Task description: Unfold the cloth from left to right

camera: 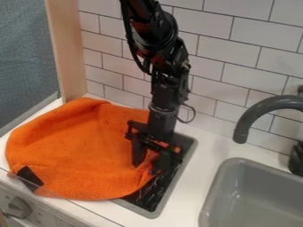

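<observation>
Hangs point-down over the cloth's right side: the black gripper [151, 166]. Looks clenched on a bunched fold of the orange cloth [77, 148], with orange cloth visible between the fingers. Comes down from the top edge to this spot, the black arm [168, 82]. Spreads leftward from the grip, the cloth, rumpled and rounded in outline, over the white counter [198, 184] and part of the dark panel [160, 190] with its grey rim; bears a black patch [29, 177] at its lower left corner.

Seems to be at the end of the spreading to the right, with the letting go still to do. Calls next for opening the fingers to let the cloth go where it lies, then backing away. Could drag the whole cloth along if still pinched on backing away. Needs care farther right, near the grey sink [254, 190] and the dark faucet [260, 111]. Stands behind, the white tiled wall [222, 48].
</observation>
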Motion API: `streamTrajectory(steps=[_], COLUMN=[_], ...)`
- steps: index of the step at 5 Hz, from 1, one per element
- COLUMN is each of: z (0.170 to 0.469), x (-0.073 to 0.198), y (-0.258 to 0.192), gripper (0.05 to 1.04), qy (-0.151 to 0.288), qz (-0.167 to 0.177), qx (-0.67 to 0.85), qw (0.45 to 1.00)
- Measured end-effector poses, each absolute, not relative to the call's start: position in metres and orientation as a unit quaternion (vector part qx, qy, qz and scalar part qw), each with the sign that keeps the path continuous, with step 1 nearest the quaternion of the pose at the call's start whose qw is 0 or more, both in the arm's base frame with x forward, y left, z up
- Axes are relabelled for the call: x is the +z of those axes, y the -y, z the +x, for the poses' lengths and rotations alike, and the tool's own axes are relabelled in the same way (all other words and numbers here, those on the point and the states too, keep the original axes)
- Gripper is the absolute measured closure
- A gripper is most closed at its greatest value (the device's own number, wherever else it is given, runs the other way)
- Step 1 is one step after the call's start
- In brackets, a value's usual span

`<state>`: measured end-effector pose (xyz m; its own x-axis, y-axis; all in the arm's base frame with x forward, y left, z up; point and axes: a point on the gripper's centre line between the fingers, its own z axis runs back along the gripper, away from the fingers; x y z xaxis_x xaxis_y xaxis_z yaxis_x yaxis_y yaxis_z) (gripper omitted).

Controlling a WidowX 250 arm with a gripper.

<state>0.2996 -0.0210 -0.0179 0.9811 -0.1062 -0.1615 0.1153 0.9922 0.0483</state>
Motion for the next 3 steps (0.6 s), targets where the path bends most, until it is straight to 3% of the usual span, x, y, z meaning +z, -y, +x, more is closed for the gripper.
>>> streamTrajectory(steps=[1,3], z=[0.298,0.295], x=[-0.018,0.008], y=[0.022,0.022], gripper=[0.069,0.085], qy=[-0.086,-0.070], qz=[0.021,0.004], qx=[-0.058,-0.062], qw=[0.994,0.996])
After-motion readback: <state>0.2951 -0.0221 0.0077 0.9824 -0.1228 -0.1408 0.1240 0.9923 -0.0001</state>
